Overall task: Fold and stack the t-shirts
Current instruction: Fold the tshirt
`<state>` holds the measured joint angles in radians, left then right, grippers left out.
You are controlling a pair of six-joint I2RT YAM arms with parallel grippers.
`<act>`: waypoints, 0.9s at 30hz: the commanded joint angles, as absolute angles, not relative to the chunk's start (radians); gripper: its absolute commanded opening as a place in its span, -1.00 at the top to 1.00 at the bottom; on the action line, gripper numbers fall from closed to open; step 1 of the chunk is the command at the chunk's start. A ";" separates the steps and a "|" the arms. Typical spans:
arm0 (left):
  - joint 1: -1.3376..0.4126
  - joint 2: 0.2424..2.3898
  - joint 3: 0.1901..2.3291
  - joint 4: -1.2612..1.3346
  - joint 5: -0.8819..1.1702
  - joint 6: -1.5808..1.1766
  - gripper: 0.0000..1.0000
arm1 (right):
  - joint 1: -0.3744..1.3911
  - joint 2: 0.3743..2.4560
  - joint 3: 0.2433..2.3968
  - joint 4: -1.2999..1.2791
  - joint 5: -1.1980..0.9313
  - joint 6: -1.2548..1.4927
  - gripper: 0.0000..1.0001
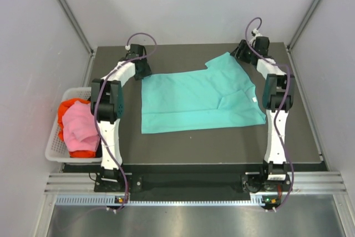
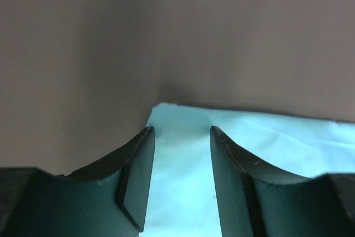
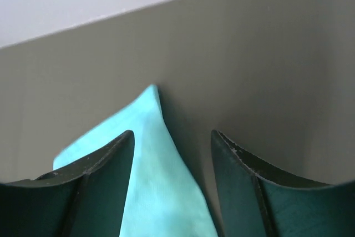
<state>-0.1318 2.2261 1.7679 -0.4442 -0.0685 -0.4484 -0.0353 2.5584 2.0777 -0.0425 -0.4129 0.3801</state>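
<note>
On the table (image 1: 222,142) the teal t-shirt (image 1: 194,101) lies spread out, seemingly barely folded. Both arms' jaws stand wide and empty astride its far corners. A pink shirt (image 1: 80,129) and a red-orange shirt (image 1: 69,105) sit bunched in the basket (image 1: 52,148); nothing is stacked yet.

The left arm (image 1: 106,116) rises toward twelve o'clock, its forearm angled to two o'clock; the right arm (image 1: 275,116) mirrors it, forearm to ten o'clock. The left gripper (image 2: 182,131) and right gripper (image 3: 172,132) both hold their jaws apart.
</note>
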 commanded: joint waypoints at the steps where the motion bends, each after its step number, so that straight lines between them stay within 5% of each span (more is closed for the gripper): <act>1: -0.117 2.255 1.839 -0.400 -0.112 -0.429 0.01 | -0.032 2.601 2.170 0.054 -0.414 0.429 -0.16; 20: -0.091 2.321 1.855 -0.364 -0.006 -0.410 0.15 | -0.032 2.675 2.243 0.017 -0.534 0.511 -0.12; 23: -0.091 2.315 1.855 -0.362 0.038 -0.408 0.37 | -0.032 2.663 2.232 0.015 -0.545 0.485 -0.07; 25: -0.092 2.313 1.856 -0.361 0.054 -0.407 0.68 | -0.032 2.661 2.232 0.011 -0.545 0.473 0.02; 27: -0.091 2.313 1.862 -0.364 0.061 -0.408 0.94 | -0.034 2.660 2.232 0.020 -0.546 0.472 0.30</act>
